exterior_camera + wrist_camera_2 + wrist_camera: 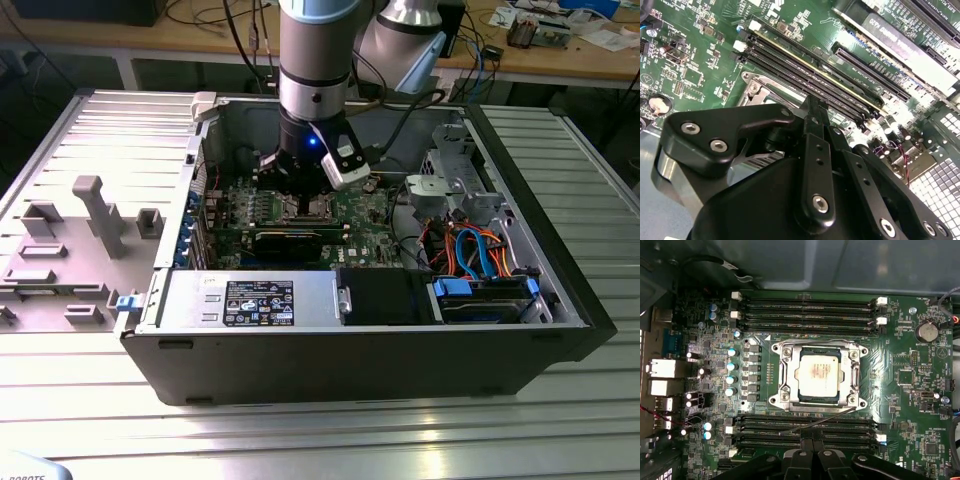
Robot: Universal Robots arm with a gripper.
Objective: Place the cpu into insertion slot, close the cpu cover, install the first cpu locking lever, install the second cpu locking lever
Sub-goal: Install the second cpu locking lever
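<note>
The cpu [816, 372], a silver-grey square, lies flat in the insertion slot [858, 401] of the green motherboard [910, 390]. The cpu cover [787, 375], a metal frame, lies down around the chip. One thin wire locking lever [805, 426] slants out over the memory slots beside the socket. My gripper [812, 444] hovers just beside that lever with its black fingers [812, 120] pressed together; I see nothing between them. A corner of the slot's rim [754, 89] peeks out past the fingertips. In the exterior view the gripper [298, 195] hangs straight down over the socket [314, 207] inside the open computer case.
Long black memory slots [807, 307] flank the socket on two sides. A black card [290, 240], a silver power supply [250, 298], a drive cage [450, 180] and orange and blue cables [470, 250] crowd the case. Grey fixtures [95, 215] stand on the table at the exterior view's left.
</note>
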